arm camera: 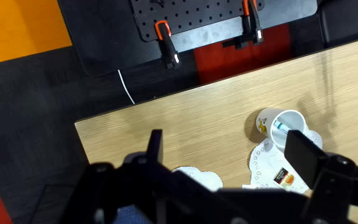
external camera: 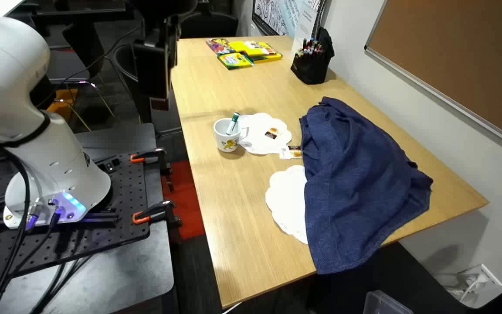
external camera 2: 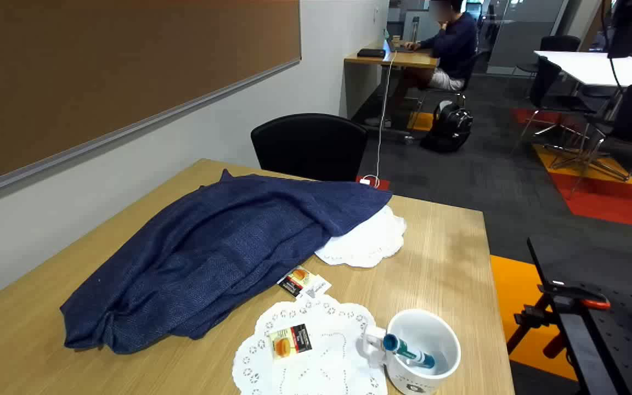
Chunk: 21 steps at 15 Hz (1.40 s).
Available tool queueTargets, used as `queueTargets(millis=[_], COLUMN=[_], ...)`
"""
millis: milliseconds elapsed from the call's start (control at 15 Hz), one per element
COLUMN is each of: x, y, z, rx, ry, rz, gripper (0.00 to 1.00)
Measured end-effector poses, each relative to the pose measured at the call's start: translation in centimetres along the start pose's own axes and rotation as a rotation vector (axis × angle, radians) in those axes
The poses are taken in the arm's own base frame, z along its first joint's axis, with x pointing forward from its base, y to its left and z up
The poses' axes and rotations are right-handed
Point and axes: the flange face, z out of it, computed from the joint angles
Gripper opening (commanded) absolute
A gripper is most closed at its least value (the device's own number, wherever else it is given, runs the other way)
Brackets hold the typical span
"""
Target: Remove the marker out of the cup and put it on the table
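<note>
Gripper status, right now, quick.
Gripper: open, holding nothing; the marker leans in the cup.

In the wrist view the gripper sits at the lower edge with its two black fingers spread wide, a broad gap between the tips. In an exterior view it points downward from the top edge, its upper end cut off, and the spacing of its fingers cannot be made out from there. Well to the gripper's left in that picture, the thick white arm runs up and out of the frame from a base set lower, where blue light glows.
</note>
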Motion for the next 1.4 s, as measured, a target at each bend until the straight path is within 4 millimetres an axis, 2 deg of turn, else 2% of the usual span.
queueTargets(millis=[533,733,1000,1400], x=[0.0,0.7,2.3,4.0], y=[-0.1,-1.1,-5.0,-12.4], z=[0.0,0.0,1.1,4.6], rx=[0.002,-0.015,-0.035,-0.031], ry=[0.003,0.031,0.084,0.178], rz=[-0.004,-0.072,-0.196,-0.336], gripper=[1.00,1.00,1.00,1.00])
